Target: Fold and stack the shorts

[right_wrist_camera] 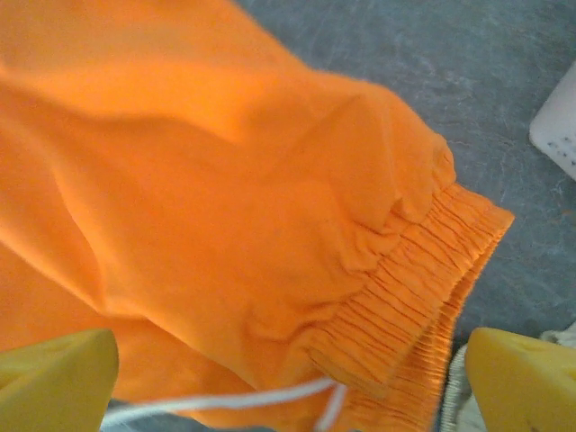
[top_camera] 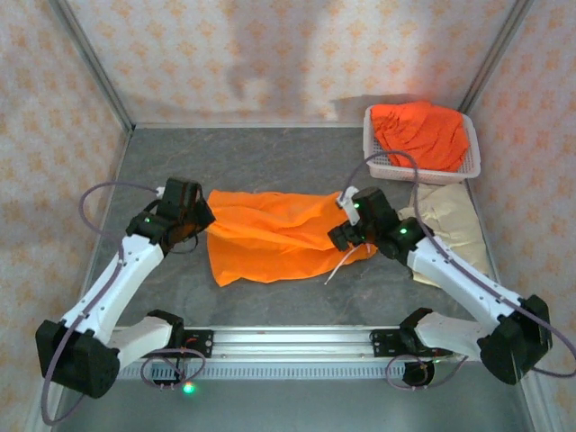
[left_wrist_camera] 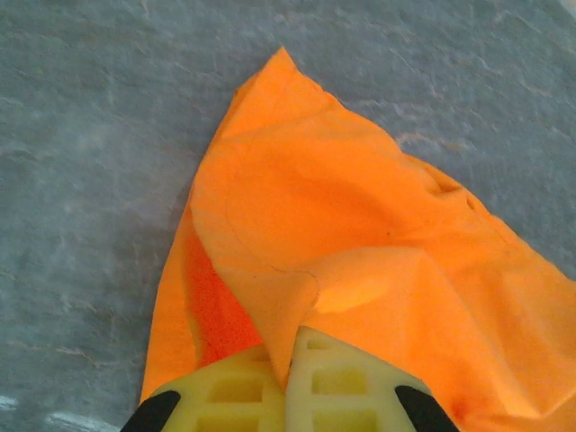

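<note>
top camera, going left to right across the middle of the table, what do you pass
left gripper, jaws shut on cloth → orange shorts → right gripper, jaws open → beige shorts

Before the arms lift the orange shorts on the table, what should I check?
1. Left gripper shut on the shorts' corner: ok.
2. Right gripper gripping the waistband: not ok, jaws open on either side of it.
3. Drawstring clear of the right fingers: cannot tell.
4. Shorts lying flat: not ok, wrinkled.
5. Basket apart from the shorts: ok.
</note>
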Motion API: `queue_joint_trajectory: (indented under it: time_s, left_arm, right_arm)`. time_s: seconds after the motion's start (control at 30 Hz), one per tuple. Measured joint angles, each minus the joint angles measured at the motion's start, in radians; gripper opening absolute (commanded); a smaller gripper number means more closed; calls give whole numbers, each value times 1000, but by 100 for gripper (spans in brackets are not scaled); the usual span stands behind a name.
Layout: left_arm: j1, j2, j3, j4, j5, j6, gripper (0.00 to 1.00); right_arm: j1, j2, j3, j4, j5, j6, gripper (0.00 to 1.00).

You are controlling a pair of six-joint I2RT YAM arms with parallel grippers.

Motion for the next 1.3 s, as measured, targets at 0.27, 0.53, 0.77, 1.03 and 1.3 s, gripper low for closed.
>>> queue_joint_trajectory:
  time_s: [0.27,0.53,0.77,1.03,1.3]
  left_arm:
    - [46,122,61,-5,31,66,0]
    - [47,140,43,11,54,69,0]
    - [48,140,39,25,61,70,0]
    - [78,141,32,28,76,85,0]
    - [170,192,282,-34,103,119,0]
  right_arm:
    - [71,132,1,-79,177,-299,83]
    - [73,225,-50,-28,279,-438,85]
    - [73,341,-80,85,380,-511,51]
    - [72,369,-76,174,449,-527,0]
    - [68,268,95,173,414,-515,0]
